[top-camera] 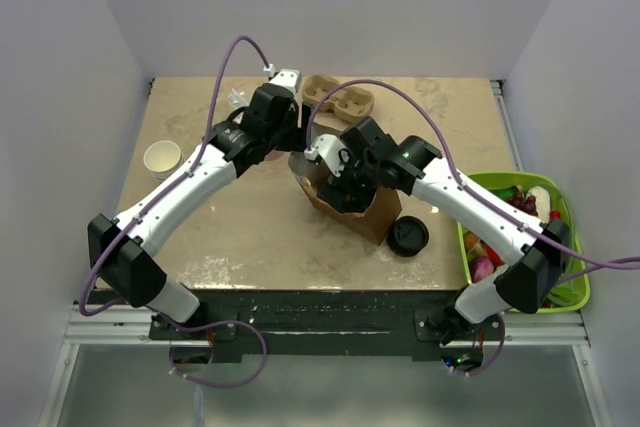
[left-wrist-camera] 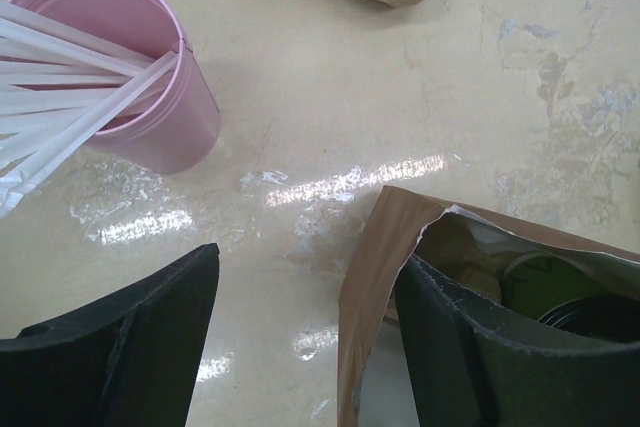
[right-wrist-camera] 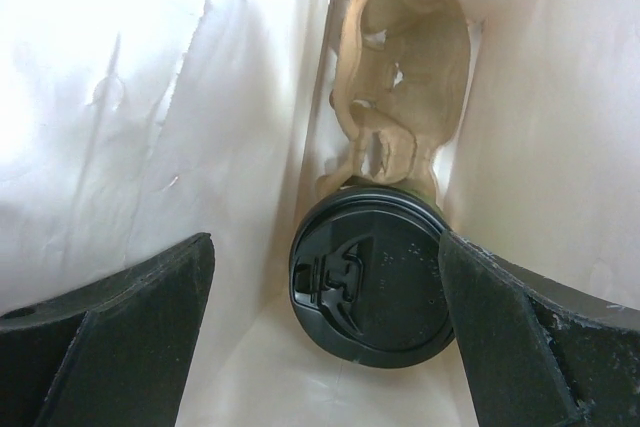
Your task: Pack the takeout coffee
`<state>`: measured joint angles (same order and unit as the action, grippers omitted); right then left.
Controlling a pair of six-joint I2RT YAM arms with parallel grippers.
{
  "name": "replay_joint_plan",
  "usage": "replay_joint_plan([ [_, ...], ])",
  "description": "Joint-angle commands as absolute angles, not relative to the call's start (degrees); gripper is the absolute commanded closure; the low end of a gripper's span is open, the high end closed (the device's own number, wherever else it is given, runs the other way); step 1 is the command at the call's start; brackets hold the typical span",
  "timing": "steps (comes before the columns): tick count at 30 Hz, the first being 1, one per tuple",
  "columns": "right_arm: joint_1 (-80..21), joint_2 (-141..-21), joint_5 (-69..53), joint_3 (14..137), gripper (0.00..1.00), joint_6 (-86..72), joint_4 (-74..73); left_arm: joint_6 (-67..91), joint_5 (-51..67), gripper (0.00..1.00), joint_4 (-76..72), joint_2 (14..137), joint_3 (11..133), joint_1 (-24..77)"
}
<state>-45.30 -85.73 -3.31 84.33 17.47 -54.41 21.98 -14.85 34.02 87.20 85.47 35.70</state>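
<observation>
Coffee (right-wrist-camera: 370,272) is seated upright in bag (right-wrist-camera: 120,97), centred below spread right end effector (right-wrist-camera: 322,245); rim (left-wrist-camera: 410,202) is straddled by spread left end effector (left-wrist-camera: 305,262).

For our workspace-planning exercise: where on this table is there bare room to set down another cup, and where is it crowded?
Free: the far right corner of the tan table, between the cardboard cup carrier and the green plastic basket; also the near strip before the brown paper bag. Crowded: around the bag, where both arms meet.
</observation>
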Motion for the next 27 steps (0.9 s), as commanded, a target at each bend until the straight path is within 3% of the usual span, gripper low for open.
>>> replay_joint_plan([
  [1,-45.3,-82.3,-6.3,87.3,0.02,16.9,-54.2,22.9,-17.0,0.26,33.7,87.3,86.8,35.6],
  [27,-45.3,-76.1,-7.5,81.8,0.02,16.5,-47.6,23.6,-15.7,0.27,33.7,87.1,86.7,35.6],
])
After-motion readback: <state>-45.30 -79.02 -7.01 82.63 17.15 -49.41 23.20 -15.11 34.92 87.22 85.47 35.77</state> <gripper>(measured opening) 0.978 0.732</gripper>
